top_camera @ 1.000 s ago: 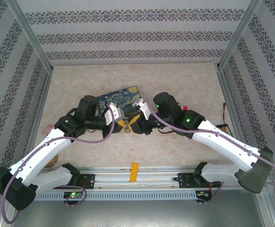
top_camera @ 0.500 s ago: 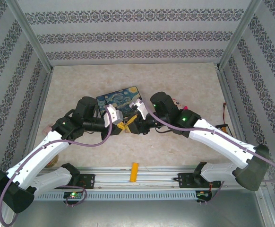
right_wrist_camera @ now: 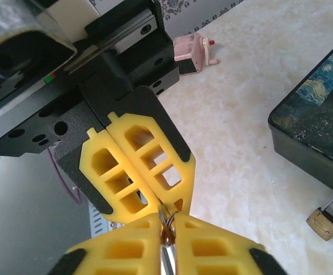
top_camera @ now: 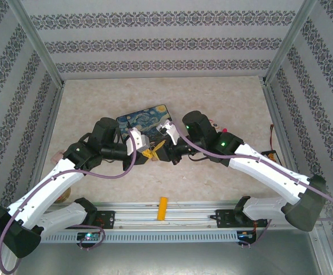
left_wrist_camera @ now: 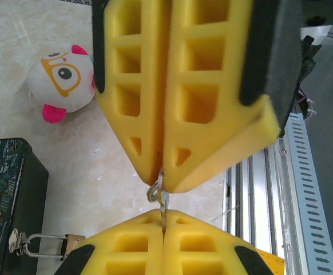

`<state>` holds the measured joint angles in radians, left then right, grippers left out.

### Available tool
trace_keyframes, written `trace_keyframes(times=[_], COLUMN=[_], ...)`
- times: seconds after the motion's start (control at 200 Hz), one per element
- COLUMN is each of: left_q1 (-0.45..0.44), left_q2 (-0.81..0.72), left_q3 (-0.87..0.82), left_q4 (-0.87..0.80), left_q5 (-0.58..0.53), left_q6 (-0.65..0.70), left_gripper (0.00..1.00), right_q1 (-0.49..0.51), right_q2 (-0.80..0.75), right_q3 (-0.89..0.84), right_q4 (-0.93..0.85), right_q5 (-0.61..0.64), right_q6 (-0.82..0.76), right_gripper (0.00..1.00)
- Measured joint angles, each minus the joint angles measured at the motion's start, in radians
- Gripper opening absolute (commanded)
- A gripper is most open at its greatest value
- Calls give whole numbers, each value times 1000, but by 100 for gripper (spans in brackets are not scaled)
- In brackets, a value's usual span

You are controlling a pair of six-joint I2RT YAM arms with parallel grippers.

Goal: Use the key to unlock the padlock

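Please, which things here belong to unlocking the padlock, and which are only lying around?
For the job:
- the key, pinched between the left gripper and the right gripper
- the padlock, hanging on the starry tin

Lying about:
- round white toy
- small pink gadget
- orange block

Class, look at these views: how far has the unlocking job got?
Done: the key is off the table, pinched between the shut jaws of the left gripper and right gripper, tip to tip. In hand: apparently a handover or regrip. Left: the padlock hangs on the tin, shackle closed, with no key in it.
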<state>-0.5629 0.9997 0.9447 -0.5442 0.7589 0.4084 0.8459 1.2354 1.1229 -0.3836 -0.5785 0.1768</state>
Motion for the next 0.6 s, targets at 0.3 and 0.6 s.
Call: trace_keyframes(times=[0.3,0.6], left_q1=[0,-1], left_q2=[-2,-116], left_q3=[-1,-95], left_q4=[-1,182], left_q5=[-7,-87], left_q6=[-2,-155], left_gripper=[16,73], right_q1=[-16,-95], right_q2=[-2,-76], right_q3=[-9,-184], right_q4=[11,204], right_q5=[-14,-13], right_q6=[4,139], right_gripper=[0,0])
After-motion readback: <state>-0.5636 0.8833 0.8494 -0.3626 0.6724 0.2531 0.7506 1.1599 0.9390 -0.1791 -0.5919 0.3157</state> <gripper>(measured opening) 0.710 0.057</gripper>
